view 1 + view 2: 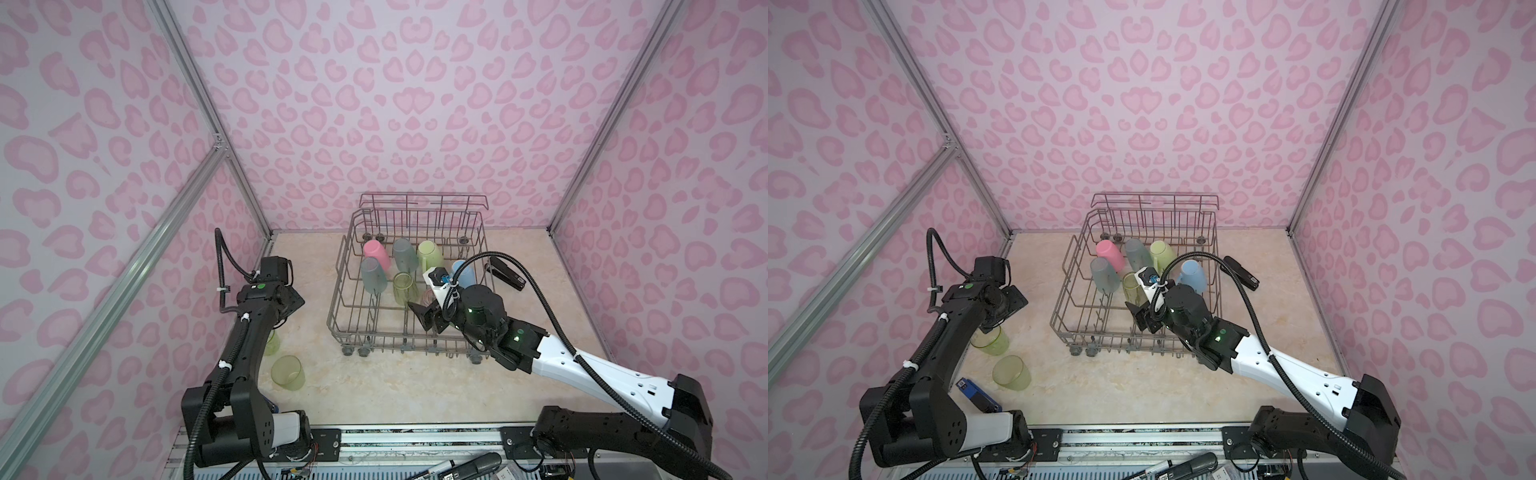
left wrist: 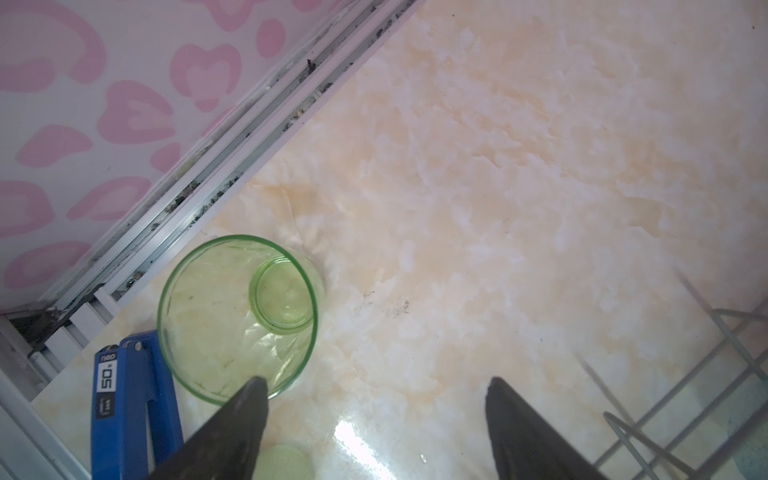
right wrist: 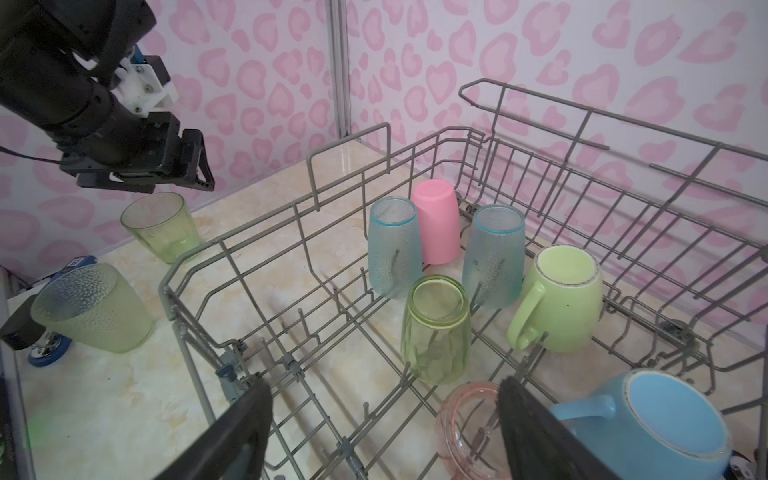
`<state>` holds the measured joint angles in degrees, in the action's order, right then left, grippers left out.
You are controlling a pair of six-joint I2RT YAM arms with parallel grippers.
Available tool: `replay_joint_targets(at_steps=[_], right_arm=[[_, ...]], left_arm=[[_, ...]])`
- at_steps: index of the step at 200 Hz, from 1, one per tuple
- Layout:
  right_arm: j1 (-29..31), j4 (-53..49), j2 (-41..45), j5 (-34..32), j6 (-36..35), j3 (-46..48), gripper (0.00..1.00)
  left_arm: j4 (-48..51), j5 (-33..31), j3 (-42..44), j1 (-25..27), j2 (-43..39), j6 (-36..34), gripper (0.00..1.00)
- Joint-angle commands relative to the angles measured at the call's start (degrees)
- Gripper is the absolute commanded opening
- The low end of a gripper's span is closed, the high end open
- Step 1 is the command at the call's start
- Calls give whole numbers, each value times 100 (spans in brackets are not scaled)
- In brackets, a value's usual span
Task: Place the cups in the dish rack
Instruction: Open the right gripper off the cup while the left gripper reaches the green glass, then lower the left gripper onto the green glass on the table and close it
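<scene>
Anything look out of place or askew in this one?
Two staplers sit among the dishware: a black stapler beside the dish rack, a blue stapler by a green cup. The salmon cup seems tipped, unlike its upside-down neighbours.

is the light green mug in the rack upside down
Yes, upside down: the light green mug shows its base ring facing up, rim down on the dish rack wires, handle out sideways.
</scene>
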<state>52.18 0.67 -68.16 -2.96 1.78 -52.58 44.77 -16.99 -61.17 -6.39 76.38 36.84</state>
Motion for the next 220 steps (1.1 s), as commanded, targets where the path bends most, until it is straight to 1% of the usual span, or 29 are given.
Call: replay_joint_targets(at_steps=[1,32,52,90,140,174,198,208,210,213,220], right_arm=[[100,-164,26,94,14,-102,83],[412,-497,-39,-32,-12,-410,82],[570,-598,-48,-161,-11,-513,82],[747,-620,-25,-393,92,-561,82],[899,-740,-6,-626,110,-614,82],[908,-827,61,-688,87,-604,82],[908,-807,92,-738,95,-561,82],[909,-794,84,-750,112,-537,82],[904,-789,84,-756,112,-535,82],[907,-782,77,-758,117,-531,82],[908,-758,74,-750,129,-520,82]], left_arm=[[-337,-240,154,-84,-6,189,81],[-634,-242,326,-254,155,309,77],[-929,-109,488,-360,247,479,75],[-1176,-185,524,-415,630,711,74],[-1447,-108,753,-573,890,952,66],[-1529,-23,873,-574,964,979,56],[-1606,67,965,-574,886,970,45],[-1605,98,958,-574,860,937,38],[-1599,106,951,-574,848,934,34],[-1602,108,949,-574,843,932,31],[-1595,123,932,-574,830,911,26]])
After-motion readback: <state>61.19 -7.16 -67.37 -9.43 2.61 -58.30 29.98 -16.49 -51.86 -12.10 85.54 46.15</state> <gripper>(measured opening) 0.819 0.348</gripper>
